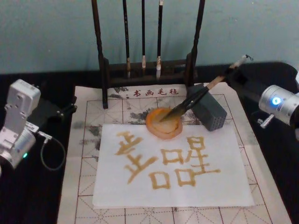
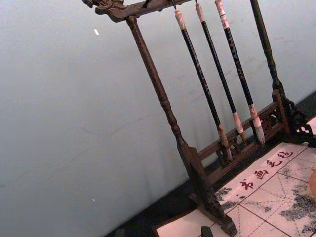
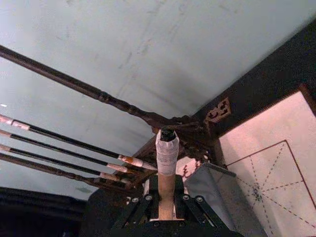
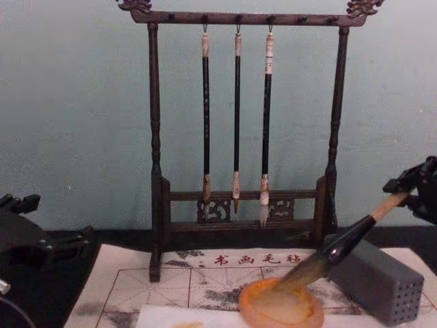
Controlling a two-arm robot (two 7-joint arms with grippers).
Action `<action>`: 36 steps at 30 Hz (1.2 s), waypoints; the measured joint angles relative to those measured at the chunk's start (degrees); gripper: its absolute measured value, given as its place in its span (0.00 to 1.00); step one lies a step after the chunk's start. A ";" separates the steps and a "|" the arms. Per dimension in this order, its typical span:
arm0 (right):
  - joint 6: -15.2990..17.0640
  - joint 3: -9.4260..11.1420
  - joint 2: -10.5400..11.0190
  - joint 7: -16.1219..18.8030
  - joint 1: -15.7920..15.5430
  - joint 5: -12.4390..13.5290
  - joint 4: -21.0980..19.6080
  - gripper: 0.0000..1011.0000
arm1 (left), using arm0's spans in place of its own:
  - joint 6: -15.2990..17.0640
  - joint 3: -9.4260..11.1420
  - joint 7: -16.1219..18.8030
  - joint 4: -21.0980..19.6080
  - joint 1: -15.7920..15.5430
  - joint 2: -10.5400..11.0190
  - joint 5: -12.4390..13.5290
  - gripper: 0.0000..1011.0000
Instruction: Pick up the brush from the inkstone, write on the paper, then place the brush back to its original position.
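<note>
Head view: the right gripper (image 1: 233, 73), at two o'clock, is clamping the upper shaft of the thick tan-and-black wooden calligraphy brush (image 1: 196, 98), whose tuft is resting in the round translucent amber inkstone (image 1: 156, 131) at the twelve o'clock edge of the lettered white paper sheet (image 1: 140, 189); the left gripper (image 1: 65, 110) is idling at nine o'clock, and it is fully open.

Head view: rack (image 1: 99, 46) top cut by upper edge. Chest view: paper (image 4: 218, 318), inkstone (image 4: 273, 311) front rim cut by lower edge. Right wrist view: brush (image 3: 167, 148) lower shaft hidden under right gripper (image 3: 167, 201).
</note>
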 joint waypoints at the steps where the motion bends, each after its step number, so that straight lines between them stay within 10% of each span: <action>1: -0.14 -0.12 -0.04 -0.13 0.09 0.10 0.22 0.20 | 0.00 0.00 0.00 0.00 0.00 0.00 0.00 0.99; 36: -6.92 -4.94 -0.88 -1.91 2.57 1.84 5.97 0.20 | 0.00 0.00 0.00 0.00 0.00 0.00 0.00 0.99</action>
